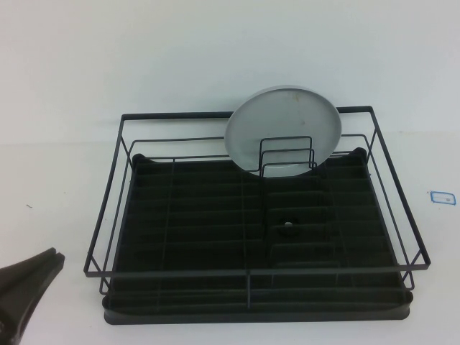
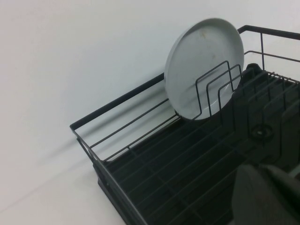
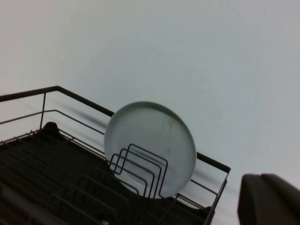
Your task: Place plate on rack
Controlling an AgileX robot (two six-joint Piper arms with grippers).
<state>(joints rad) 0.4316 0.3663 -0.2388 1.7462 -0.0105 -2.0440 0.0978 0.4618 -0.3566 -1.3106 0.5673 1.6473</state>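
The pale grey-white plate [image 1: 284,118] stands upright on edge at the back of the black wire rack [image 1: 248,272], leaning behind the small upright wire loops [image 1: 286,154]. Nothing holds it. My left gripper [image 1: 52,255] is raised above the table off the rack's front left corner, shut and empty. The left wrist view shows the plate [image 2: 201,56], the rack [image 2: 117,101] and my left gripper [image 2: 265,168]. My right gripper [image 3: 262,177] is out of the high view; in its wrist view it looks shut and empty, beside the rack [image 3: 79,98], apart from the plate [image 3: 150,131].
The rack's ribbed tray base has a round drain hole [image 1: 290,224] right of centre. A small blue-edged label [image 1: 440,196] lies on the white table to the rack's right. A white wall stands behind.
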